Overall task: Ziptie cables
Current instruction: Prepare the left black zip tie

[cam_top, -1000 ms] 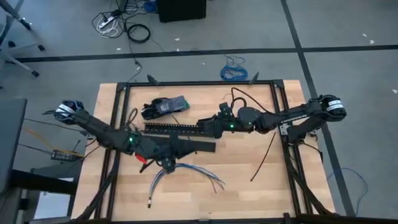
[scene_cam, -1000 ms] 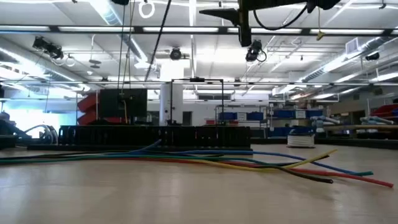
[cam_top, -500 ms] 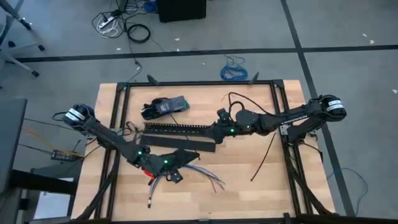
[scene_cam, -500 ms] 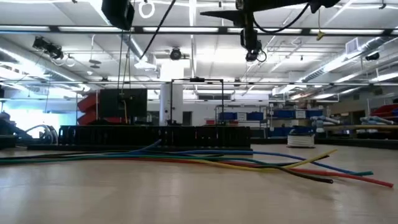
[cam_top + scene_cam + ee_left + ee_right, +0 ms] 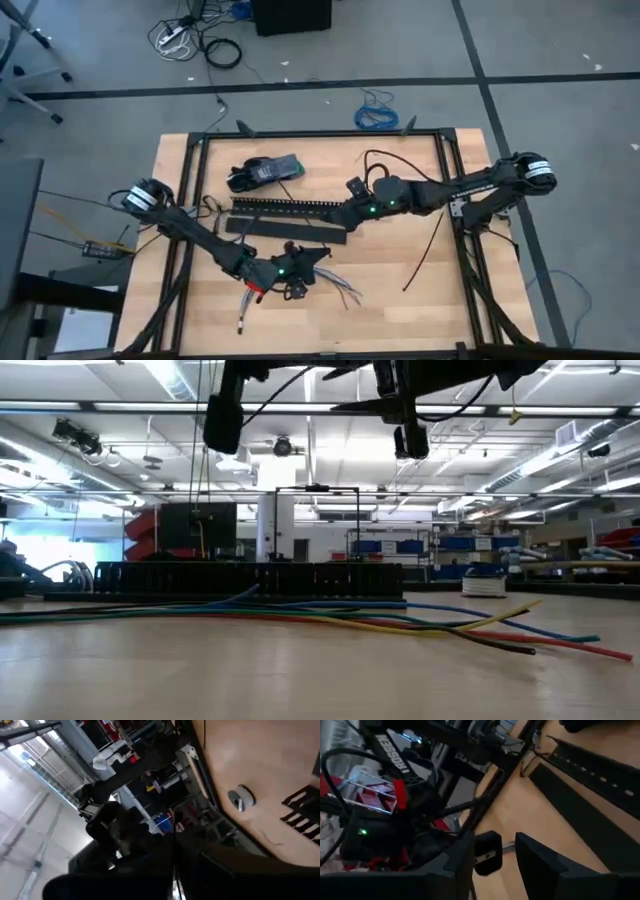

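The cables (image 5: 335, 288) lie loose on the wooden table toward its near edge, their ends splayed; the low view shows the cables (image 5: 330, 615) flat on the wood. A thin black ziptie (image 5: 424, 250) lies alone on the table's right part. My left gripper (image 5: 295, 281) hangs above the cables' middle, well off the table in the low view (image 5: 222, 422). My right gripper (image 5: 345, 216) is open with nothing between its fingers (image 5: 492, 857). It hovers over the right end of the black slotted channel (image 5: 280, 206), high up in the low view (image 5: 410, 435).
A flat black strip (image 5: 290, 230) lies just near of the channel. A dark device (image 5: 265, 170) sits at the far left. A black metal frame (image 5: 320, 134) borders the table. The bare wood near the right side holds only the ziptie.
My left gripper has swung toward the table's near edge and to the right, ending above the cables, and has come down into the low view. My right gripper has sunk a little. The cables have stayed where they were.
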Controlling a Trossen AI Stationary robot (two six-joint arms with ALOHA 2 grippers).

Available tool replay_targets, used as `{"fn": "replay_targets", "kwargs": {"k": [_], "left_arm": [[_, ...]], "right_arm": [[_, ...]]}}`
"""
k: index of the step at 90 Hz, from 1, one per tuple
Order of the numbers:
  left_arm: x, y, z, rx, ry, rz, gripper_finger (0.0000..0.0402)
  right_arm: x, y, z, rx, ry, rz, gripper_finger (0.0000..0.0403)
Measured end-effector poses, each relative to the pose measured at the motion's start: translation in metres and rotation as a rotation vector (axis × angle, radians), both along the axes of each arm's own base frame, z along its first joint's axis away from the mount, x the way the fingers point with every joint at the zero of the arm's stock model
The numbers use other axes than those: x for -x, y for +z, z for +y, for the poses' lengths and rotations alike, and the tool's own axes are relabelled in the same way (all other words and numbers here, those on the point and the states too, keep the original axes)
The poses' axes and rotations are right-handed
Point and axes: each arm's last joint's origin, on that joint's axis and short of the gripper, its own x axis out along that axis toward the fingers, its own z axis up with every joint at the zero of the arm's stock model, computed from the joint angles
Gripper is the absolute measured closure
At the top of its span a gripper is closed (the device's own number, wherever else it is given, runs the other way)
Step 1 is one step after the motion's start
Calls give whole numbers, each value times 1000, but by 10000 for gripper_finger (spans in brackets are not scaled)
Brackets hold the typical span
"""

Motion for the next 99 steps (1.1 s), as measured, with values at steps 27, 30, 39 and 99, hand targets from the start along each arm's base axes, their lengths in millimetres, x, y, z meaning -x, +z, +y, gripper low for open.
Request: {"fn": "replay_targets", "kwargs": {"k": [27,30,39,99], "left_arm": [[-8,-22,-4,-40,-34,48,401],[-9,-24,-4,-36,-40,44,401],[-13,-28,-6,-32,-64,47,401],[-35,-29,-16,-23,-89,30,401]], "right_arm": [[0,2,1,21,48,-26,268],[0,2,0,24,47,-21,270],[-1,1,-6,34,39,-17,275],[2,-1,-56,21,89,5,285]]}}
